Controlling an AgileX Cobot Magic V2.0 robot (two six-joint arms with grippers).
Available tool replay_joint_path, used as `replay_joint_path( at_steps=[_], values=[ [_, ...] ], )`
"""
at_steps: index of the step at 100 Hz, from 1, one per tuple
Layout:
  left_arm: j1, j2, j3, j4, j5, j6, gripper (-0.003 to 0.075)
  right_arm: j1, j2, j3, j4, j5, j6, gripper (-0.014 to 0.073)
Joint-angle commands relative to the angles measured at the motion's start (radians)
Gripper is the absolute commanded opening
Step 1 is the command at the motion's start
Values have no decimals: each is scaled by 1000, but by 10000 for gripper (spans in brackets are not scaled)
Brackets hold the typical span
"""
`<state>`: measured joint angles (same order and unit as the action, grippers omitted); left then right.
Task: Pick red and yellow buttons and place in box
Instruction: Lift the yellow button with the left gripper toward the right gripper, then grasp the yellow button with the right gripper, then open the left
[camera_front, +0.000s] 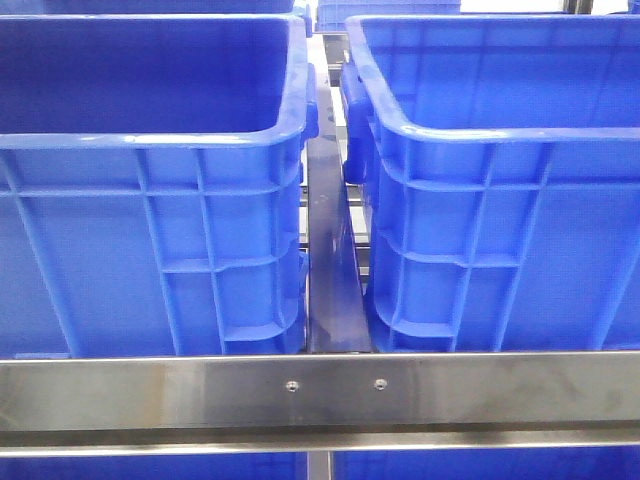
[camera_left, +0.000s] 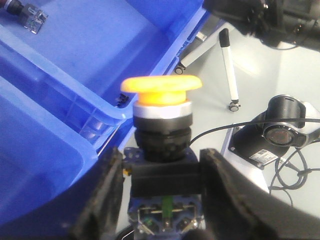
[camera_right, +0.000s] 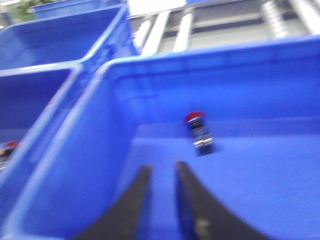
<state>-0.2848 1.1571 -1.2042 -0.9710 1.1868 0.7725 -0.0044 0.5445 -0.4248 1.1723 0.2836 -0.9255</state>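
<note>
Front view: two blue crates (camera_front: 150, 200), no arms seen | left gripper (camera_left: 160, 175) clamps yellow button (camera_left: 161, 90) by its black base, outside crate wall; carry over rim before release | right gripper (camera_right: 160, 195) nearly pressed together, empty, above red button (camera_right: 197, 131) lying on crate floor; spread before descending.

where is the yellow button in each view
Front view: not in it; only the two blue bins show.
Left wrist view: the yellow button sits centre frame, its black body clamped between the left gripper fingers.
Right wrist view: not in it; a red-capped button lies in the bin.
Shared landmark: the blue bins.
</note>
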Motion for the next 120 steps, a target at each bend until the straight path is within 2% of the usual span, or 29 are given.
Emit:
replay_joint_path(
  at_steps=[1, 8, 13, 27, 46, 61, 77, 101, 120],
  values=[
    [-8, -21, -25, -77, -21, 5, 31, -6, -2, -26, 73, 55, -8, 454],
    [-8, -21, -25, -77, -21, 5, 31, -6, -1, -30, 112, 120, -8, 593],
    [-8, -21, -25, -77, -21, 6, 31, -6, 0, -39, 135, 170, -8, 640],
    [-8, -21, -25, -77, -21, 8, 31, -6, 28, -91, 232, 316, -8, 644],
    [-8, -21, -25, -77, -21, 13, 31, -6, 140, -181, 437, 529, -8, 644],
    [-8, -21, -25, -77, -21, 14, 31, 1, 233, -236, 514, 649, -8, 644],
    [-8, -21, -25, -77, -21, 14, 31, 58, 289, -279, 554, 645, -24, 644],
    [-8, -21, -25, -77, -21, 14, 31, 252, 384, -318, 602, 525, -72, 644],
    [-8, -21, -25, -77, -21, 15, 31, 378, 483, -361, 676, 505, -141, 644]
  ],
)
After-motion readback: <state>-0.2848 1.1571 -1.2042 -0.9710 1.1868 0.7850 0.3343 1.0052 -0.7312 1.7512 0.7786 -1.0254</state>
